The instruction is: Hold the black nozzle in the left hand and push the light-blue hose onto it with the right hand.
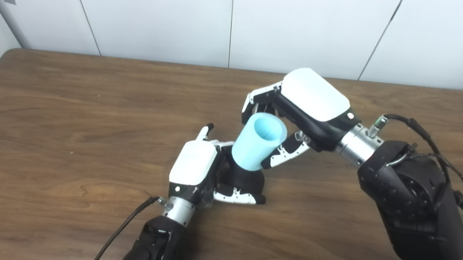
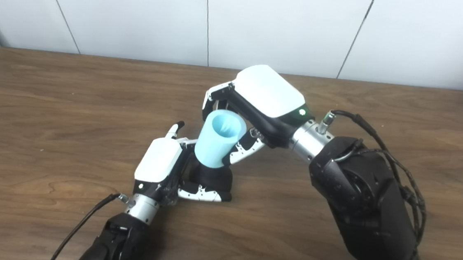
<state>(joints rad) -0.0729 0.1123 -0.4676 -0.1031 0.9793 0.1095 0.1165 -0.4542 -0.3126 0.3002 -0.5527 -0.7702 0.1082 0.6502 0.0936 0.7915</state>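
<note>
The black nozzle (image 1: 244, 179) stands on the wooden table (image 1: 71, 113) near the middle. My left hand (image 1: 195, 170) is shut on it, thumb along its base. The light-blue hose (image 1: 258, 142), a short wide tube with its open end up, sits tilted over the nozzle's top. My right hand (image 1: 299, 106) comes from the upper right and is shut on the hose, fingers behind it and thumb (image 1: 285, 153) in front. The same scene shows in the right eye view, with the hose (image 2: 219, 139) over the nozzle (image 2: 213, 180).
White wall panels (image 1: 231, 22) stand behind the table's far edge. A black cable (image 1: 124, 227) trails from my left wrist. My right forearm (image 1: 415, 210) crosses the table's right side.
</note>
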